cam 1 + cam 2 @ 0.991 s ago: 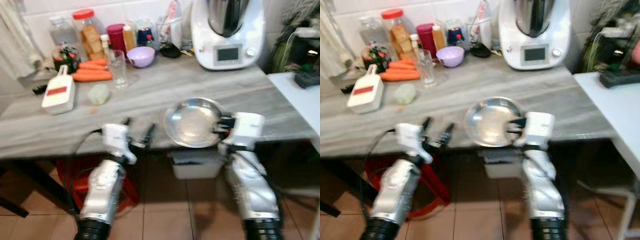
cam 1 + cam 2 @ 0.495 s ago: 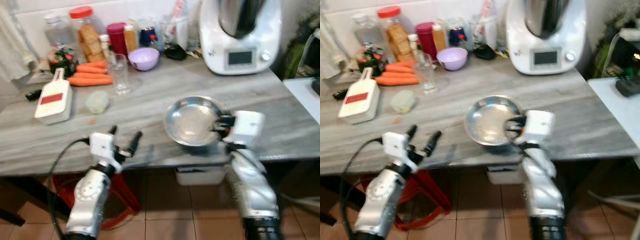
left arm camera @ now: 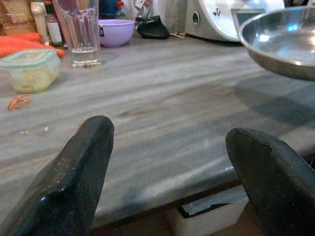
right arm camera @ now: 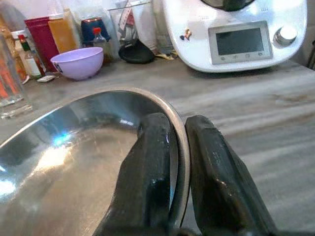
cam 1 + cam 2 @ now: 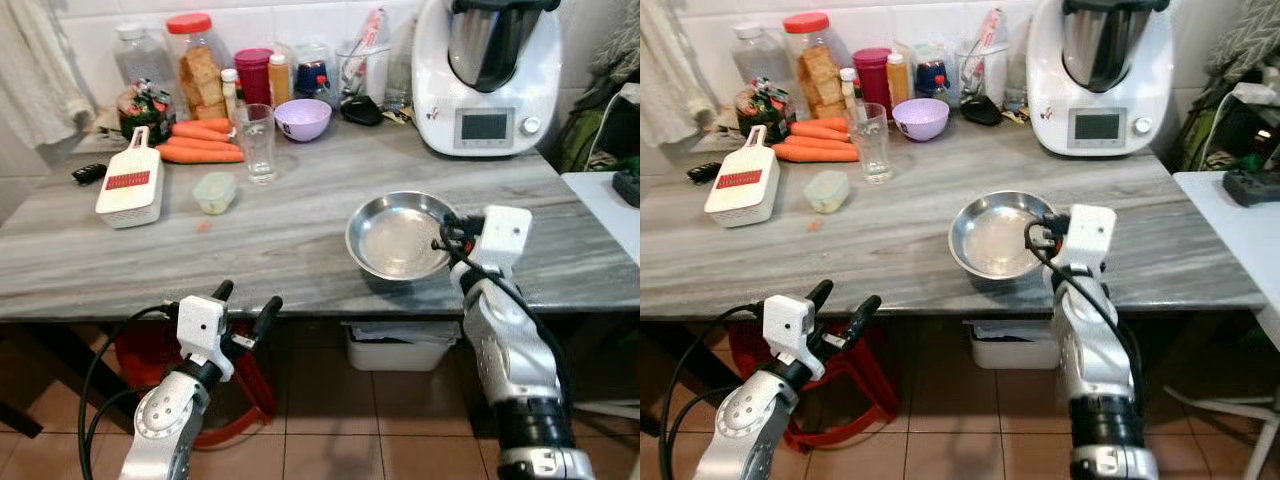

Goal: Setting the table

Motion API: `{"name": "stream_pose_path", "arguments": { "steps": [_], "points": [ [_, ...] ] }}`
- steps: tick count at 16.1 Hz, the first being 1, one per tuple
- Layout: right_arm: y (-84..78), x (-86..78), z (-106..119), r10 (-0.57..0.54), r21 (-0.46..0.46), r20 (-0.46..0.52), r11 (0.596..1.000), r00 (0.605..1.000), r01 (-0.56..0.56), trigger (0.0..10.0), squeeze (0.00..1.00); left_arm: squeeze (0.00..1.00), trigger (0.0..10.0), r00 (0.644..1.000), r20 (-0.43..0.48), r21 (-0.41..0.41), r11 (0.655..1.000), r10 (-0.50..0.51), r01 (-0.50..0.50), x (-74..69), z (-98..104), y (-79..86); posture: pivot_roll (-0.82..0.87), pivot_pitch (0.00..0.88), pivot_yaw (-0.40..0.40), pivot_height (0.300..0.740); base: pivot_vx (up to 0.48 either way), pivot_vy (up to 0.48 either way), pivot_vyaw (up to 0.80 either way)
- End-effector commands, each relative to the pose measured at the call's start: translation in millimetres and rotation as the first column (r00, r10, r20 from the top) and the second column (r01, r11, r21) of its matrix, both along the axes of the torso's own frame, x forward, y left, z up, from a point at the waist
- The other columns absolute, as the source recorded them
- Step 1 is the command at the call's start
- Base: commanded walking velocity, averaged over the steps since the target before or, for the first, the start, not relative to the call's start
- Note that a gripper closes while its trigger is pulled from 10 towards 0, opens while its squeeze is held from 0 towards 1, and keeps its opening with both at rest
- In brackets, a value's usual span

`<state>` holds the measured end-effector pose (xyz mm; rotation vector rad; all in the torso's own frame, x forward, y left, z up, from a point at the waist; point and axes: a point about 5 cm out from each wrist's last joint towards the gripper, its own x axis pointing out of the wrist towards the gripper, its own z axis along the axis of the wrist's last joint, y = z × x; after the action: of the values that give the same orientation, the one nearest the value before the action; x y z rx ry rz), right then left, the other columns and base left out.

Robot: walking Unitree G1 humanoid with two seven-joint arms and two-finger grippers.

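Steel plate [image 5: 398, 236] pinched by right pincer [image 5: 446, 238].

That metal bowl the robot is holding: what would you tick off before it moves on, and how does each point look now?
1. Right claw shut on the metal bowl's rim: ok.
2. Bowl level: not ok, tilted, raised off the table.
3. Bowl holds nothing that could spill: ok.
4. Left claw open, holding nothing: ok.
5. Drinking glass and small lidded tub well apart from the bowl: ok.
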<state>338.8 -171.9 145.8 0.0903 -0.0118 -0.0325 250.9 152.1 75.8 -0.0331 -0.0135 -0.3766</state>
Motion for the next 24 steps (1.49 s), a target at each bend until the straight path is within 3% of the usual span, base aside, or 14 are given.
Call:
{"name": "stream_pose_path", "arguments": {
  "steps": [1,7,12,20,21,24],
  "points": [
    [0.9,10.1,-5.7,0.003,-0.011,-0.072,1.0,0.997,-0.004,10.0,0.0,0.0,10.0,1.0,0.014,0.007,1.0,-0.02,0.019,0.0,5.2,-2.6,-0.06,0.046,0.058,0.74,0.0,0.0,0.0],
    [8.4,37.0,-5.6,0.003,0.06,-0.131,0.998,0.991,0.005,10.0,0.0,0.0,10.0,0.999,0.023,-0.021,0.999,-0.044,0.044,0.6,12.2,-9.1,-0.05,0.044,0.06,0.74,0.0,0.0,0.0],
    [14.8,39.8,-9.3,0.022,0.071,-0.131,0.997,0.991,-0.013,10.0,0.0,0.0,10.0,0.998,0.03,-0.027,0.998,-0.052,0.053,0.0,14.1,-7.5,-0.04,0.046,0.068,0.74,0.0,0.0,0.0],
    [11.5,41.2,-22.2,0.085,0.095,-0.172,0.993,0.981,-0.07,10.0,0.0,0.0,10.0,0.997,0.017,-0.031,0.997,-0.07,0.07,-1.1,13.8,-11.9,-0.04,0.054,0.075,0.74,0.0,0.0,0.0],
    [11.5,41.7,-23.5,0.086,0.1,-0.18,0.993,0.98,-0.069,10.0,0.96,0.0,10.0,0.997,0.016,-0.03,0.997,-0.071,0.071,-1.1,13.7,-11.9,-0.04,0.054,0.075,0.74,0.0,0.0,0.0],
    [14.7,44.2,-21.1,0.1,0.106,-0.168,0.991,0.981,-0.083,10.0,1.0,0.0,10.0,0.997,0.016,-0.029,0.997,-0.076,0.077,-1.5,14.4,-11.2,-0.03,0.058,0.08,0.74,0.0,0.0,0.0]
  ]
}}
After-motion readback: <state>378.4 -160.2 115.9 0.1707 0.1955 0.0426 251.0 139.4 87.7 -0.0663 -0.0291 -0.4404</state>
